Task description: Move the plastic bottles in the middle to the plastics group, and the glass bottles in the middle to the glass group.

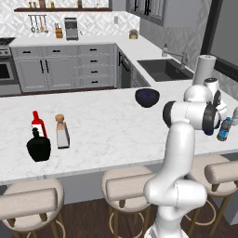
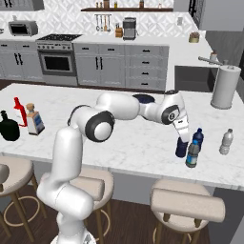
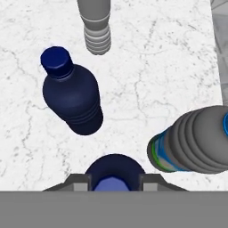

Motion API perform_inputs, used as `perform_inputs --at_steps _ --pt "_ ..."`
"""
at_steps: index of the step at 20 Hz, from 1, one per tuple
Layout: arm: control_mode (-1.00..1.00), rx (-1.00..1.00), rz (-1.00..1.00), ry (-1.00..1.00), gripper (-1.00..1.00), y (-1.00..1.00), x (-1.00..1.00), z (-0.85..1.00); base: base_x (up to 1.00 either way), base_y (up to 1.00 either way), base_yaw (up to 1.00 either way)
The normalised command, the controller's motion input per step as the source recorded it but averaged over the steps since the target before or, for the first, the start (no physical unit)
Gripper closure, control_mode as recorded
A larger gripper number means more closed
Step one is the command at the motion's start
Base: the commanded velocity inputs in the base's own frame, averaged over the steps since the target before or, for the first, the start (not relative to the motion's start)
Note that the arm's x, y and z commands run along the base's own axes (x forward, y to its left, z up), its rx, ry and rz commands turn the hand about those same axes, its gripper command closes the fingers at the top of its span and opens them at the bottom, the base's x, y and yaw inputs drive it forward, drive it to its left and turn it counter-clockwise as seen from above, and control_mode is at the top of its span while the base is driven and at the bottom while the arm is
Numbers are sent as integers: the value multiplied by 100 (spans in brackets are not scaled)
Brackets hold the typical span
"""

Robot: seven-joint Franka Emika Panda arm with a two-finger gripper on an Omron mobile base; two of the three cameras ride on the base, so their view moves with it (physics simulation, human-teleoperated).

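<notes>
My gripper [image 2: 181, 138] is shut on a solid dark blue plastic bottle [image 2: 180, 148], whose cap [image 3: 115, 177] sits between the fingers [image 3: 80, 183] in the hand view. Close beside it stand the clear greyish plastic bottle with a blue label band [image 2: 192, 155] [image 3: 196, 140], another dark-blue bottle [image 2: 198, 138] [image 3: 71, 95] and a pale whitish-grey bottle [image 2: 226, 141] [image 3: 95, 26]. At the counter's left end the cork-stoppered glass bottle [image 1: 62, 132] stands upright next to the slim red bottle [image 1: 37, 122] and the squat black bottle [image 1: 38, 146].
A dark blue bowl [image 1: 147, 96] rests mid-counter behind the arm. A paper towel roll [image 2: 226, 86] stands at the right by the sink [image 1: 163, 69]. Stools [image 2: 188, 202] line the counter's front edge, which runs just in front of the bottles.
</notes>
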Motion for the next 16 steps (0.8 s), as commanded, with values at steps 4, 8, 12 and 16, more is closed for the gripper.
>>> perform_inputs --at_steps 4,8,12,16 --pt "-100 0 0 0 -100 0 0 0 0 0 0" --pt "-100 0 0 0 -100 0 0 2 0 0 0" --pt "-100 0 0 -1 -100 0 -4 17 0 0 0" --pt "-100 0 0 -2 -100 0 -25 55 0 0 0"
